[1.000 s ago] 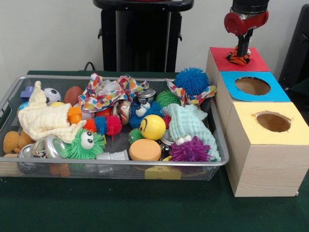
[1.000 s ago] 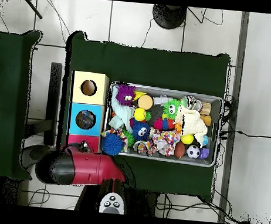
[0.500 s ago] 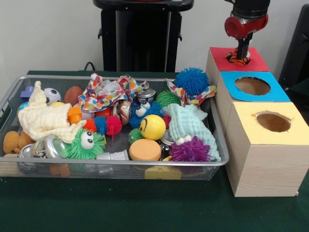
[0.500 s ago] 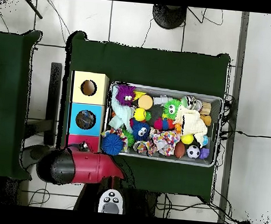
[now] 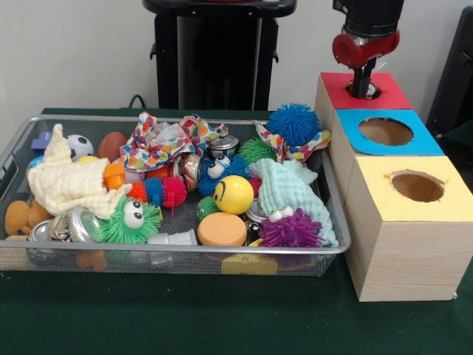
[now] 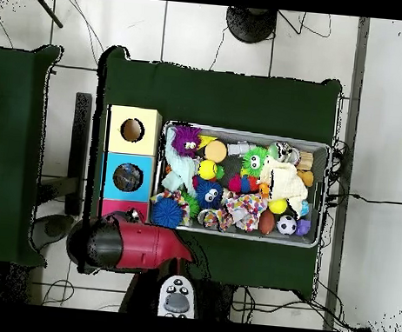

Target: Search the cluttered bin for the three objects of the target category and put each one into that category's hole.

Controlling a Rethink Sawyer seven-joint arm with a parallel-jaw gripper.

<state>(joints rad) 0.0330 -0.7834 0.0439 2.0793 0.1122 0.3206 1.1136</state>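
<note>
Silver wire mesh forms the cluttered bin [image 5: 185,123] on the green table [image 5: 185,310]. At its left end a tan plush animal [image 5: 16,217] lies against the wall, half under the cream cloth [image 5: 66,181]. I cannot make out any other plush among the spiky balls and cans.

Far right, at the back, the pincer [image 5: 363,90] hangs right at the hole [image 5: 375,90] in the red-topped box [image 5: 336,92]. Little shows of the tiger plush in its grip, and it stands narrow. This looks like the delivery step at its close. The next move probably calls for working the tiger plush further into the hole. The pincer hides most of the hole, and the arm [image 6: 136,246] covers it from overhead.
</note>
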